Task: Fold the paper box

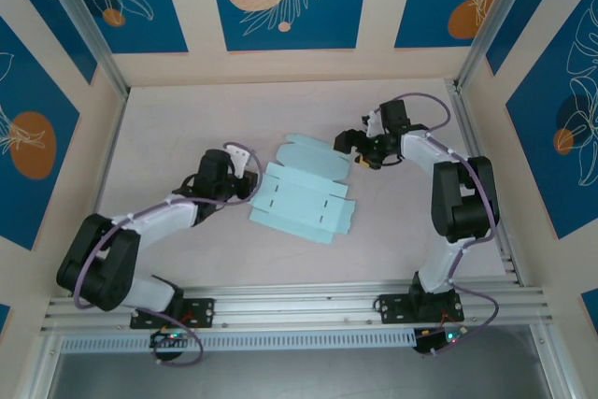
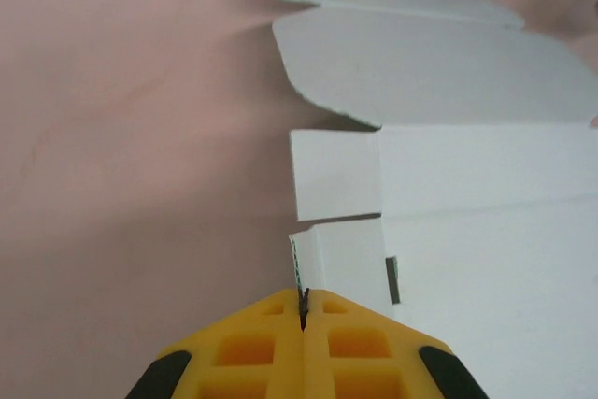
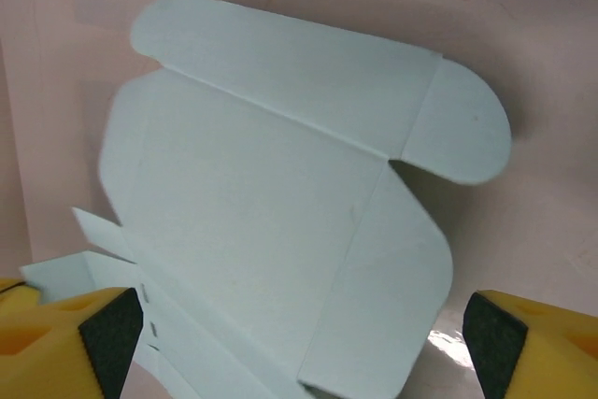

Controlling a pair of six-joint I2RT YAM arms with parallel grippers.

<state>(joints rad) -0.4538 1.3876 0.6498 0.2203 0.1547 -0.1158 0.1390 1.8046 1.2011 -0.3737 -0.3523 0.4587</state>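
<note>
**Left fingers pinched on the box, right fingers wide**

The box (image 1: pixel 304 195) is a flat, pale aqua cut-out sheet. It is spread above the middle of the tabletop (image 1: pixel 168 119), between my two arms, with its long side running slantwise from the near-left toward the far-right.

My left fingers (image 1: pixel 249 184) are at the sheet's left edge. In my left wrist view these yellow fingers (image 2: pixel 252 352) are pressed together, with a small square tab (image 2: pixel 341 263) of the box (image 2: pixel 486 231) caught by its edge right at the tips. The rest of the sheet stretches away to the right, raised off the tabletop.

My right fingers (image 1: pixel 360 149) are at the sheet's far-right end. From the right wrist, the fingers (image 3: pixel 56 334) stand wide apart and clamp nothing. The box (image 3: pixel 252 203) lies below and between them, its rounded flaps (image 3: pixel 462 133) pointing away. I cannot tell whether either tip touches the card.
</note>
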